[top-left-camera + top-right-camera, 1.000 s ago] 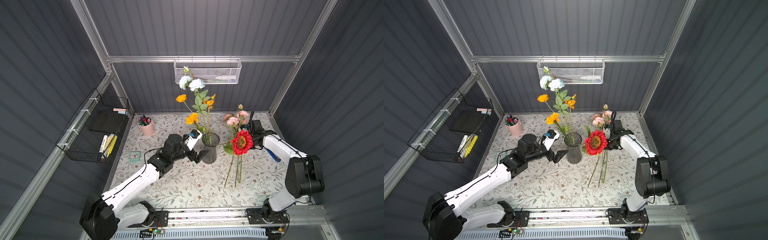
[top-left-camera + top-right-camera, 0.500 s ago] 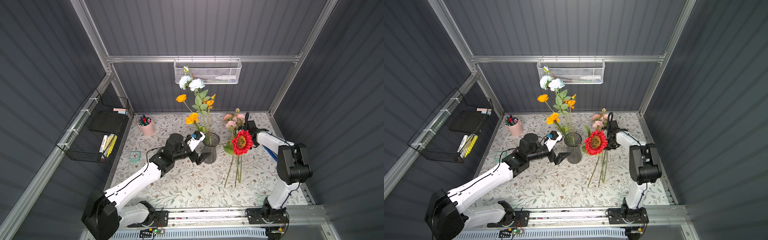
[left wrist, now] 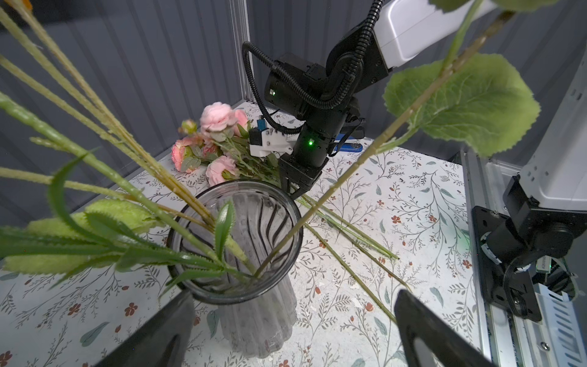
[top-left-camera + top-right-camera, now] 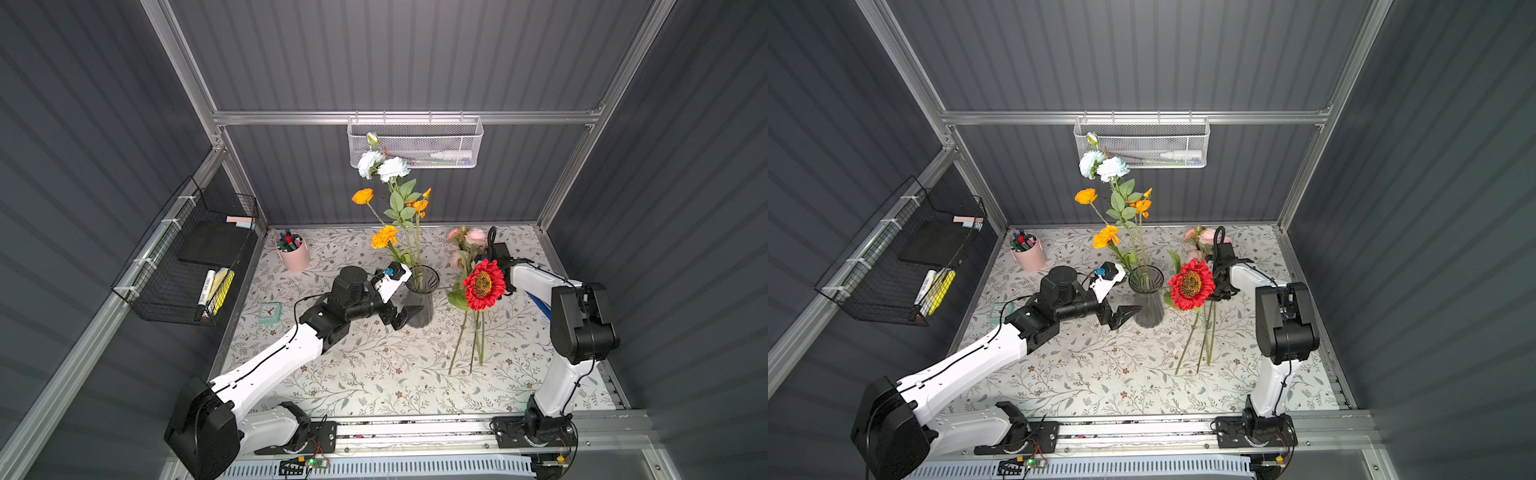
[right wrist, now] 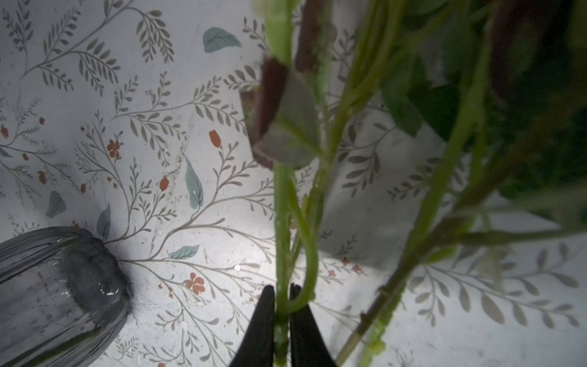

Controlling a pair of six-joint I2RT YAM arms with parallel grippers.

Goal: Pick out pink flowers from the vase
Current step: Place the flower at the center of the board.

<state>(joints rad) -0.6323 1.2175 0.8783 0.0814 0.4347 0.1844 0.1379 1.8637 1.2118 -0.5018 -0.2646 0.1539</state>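
Pinching ruffled pink flowers' (image 3: 217,116) thin stem are tapered black right fingers (image 5: 263,317).

I observed the floral-print tabletop (image 4: 374,374) carrying the vase (image 4: 419,307) near centre, with a pink pen cup (image 4: 294,257) and a teal clock (image 4: 270,312) leftward.

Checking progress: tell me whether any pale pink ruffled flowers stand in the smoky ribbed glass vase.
No, the pink flowers sit wholly outside the vase.

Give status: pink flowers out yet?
Done: pink flowers are out of the vase; only orange flowers, white flowers and a red flower stand in it. In hand: right tool pinches their stems beside it. Remaining: release them on the table. Left tool hangs open.
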